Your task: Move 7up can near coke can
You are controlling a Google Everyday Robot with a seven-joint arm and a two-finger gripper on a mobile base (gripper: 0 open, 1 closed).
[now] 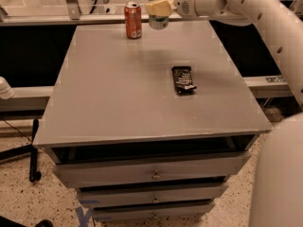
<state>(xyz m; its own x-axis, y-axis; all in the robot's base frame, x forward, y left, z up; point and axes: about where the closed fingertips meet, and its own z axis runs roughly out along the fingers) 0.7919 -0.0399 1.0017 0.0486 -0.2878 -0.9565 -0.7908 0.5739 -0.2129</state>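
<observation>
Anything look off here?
Nothing stands out. The gripper holds the 7up can above the back of the table, beside the upright coke can. A black packet lies flat, intact.

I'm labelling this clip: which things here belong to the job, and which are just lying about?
Job: 7up can, held in the gripper over the far edge of the table; coke can, standing close by.
Lying about: black packet, mid-table.
</observation>
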